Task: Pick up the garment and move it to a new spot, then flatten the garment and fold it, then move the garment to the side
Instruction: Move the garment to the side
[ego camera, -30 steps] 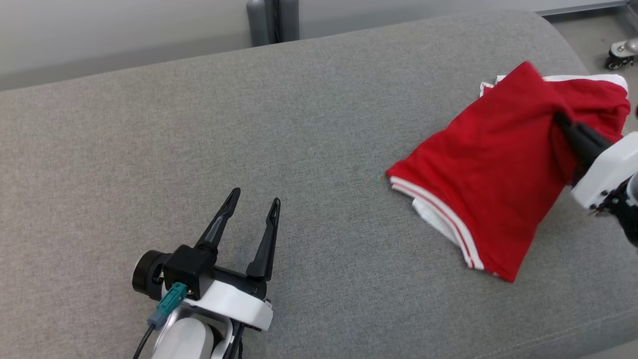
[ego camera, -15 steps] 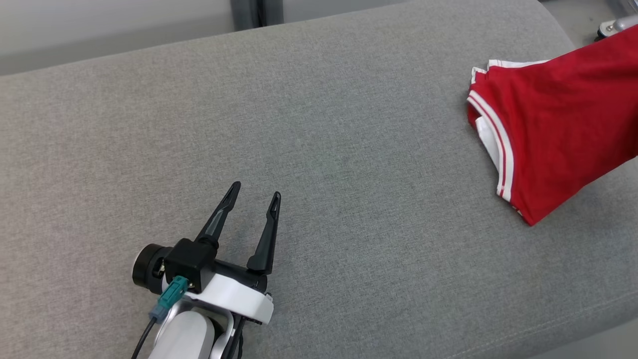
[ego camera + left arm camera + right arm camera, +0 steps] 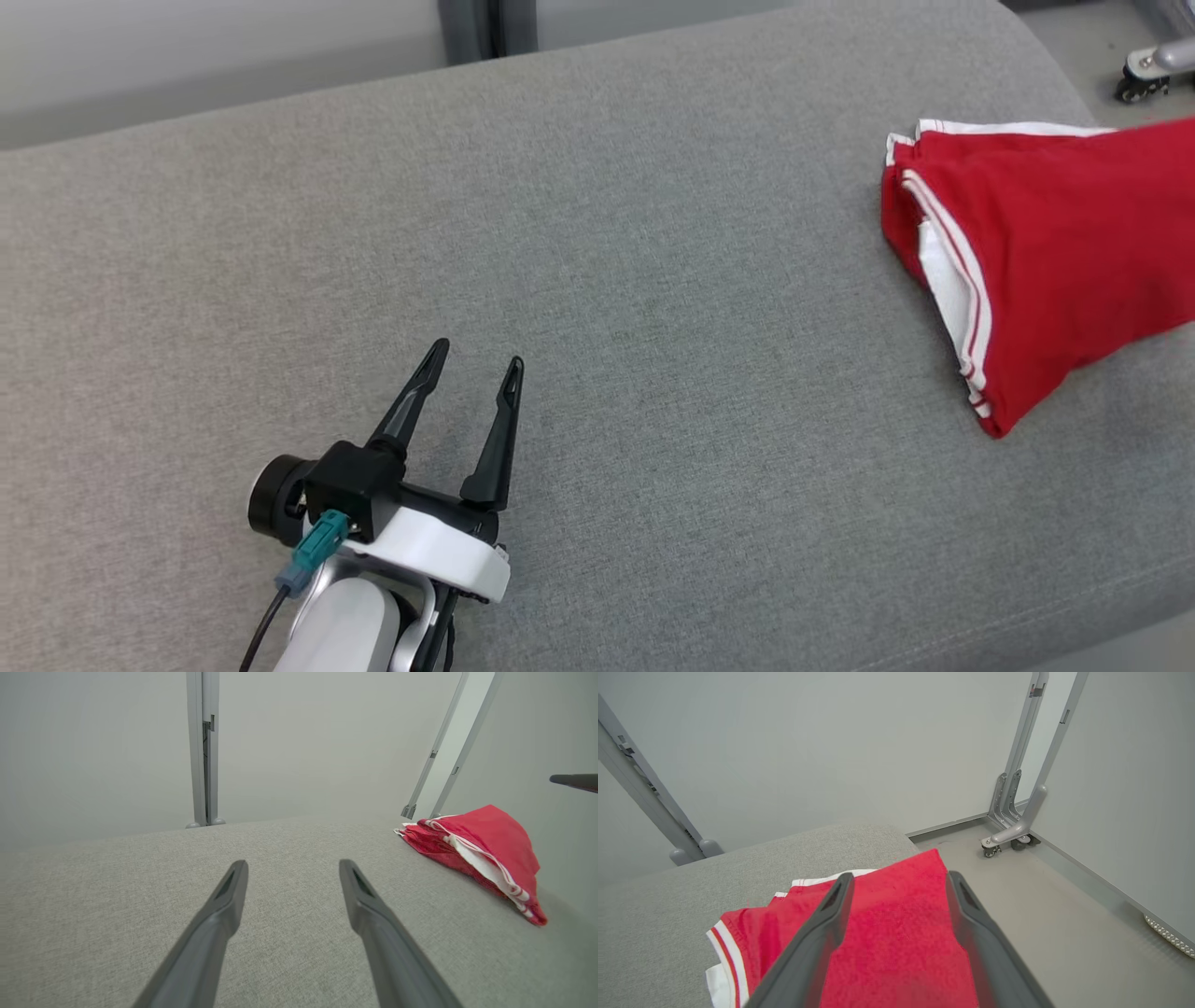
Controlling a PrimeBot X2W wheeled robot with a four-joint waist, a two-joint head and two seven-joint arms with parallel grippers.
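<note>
Left end effector (image 3: 476,357) (image 3: 293,864): released, its two dark fingers spread wide with nothing between them, low over bare fabric.
Cushion (image 3: 653,280): grey and upholstered, stretching ahead of the left end effector and off to its right, where it carries the garment.
Garment (image 3: 1055,252) (image 3: 486,844) (image 3: 896,952): a red shirt with white-and-red striped trim, folded into a bundle. It lies on the cushion well to the right of the left end effector and further forward than its fingertips, near the cushion's rounded end.
Right end effector (image 3: 899,876): released, with its fingers parted over the garment. Red cloth shows beneath and between them, and neither finger pinches it.
Frame leg (image 3: 1008,835): grey metal on small wheels, on the floor ahead and right of the right end effector.
</note>
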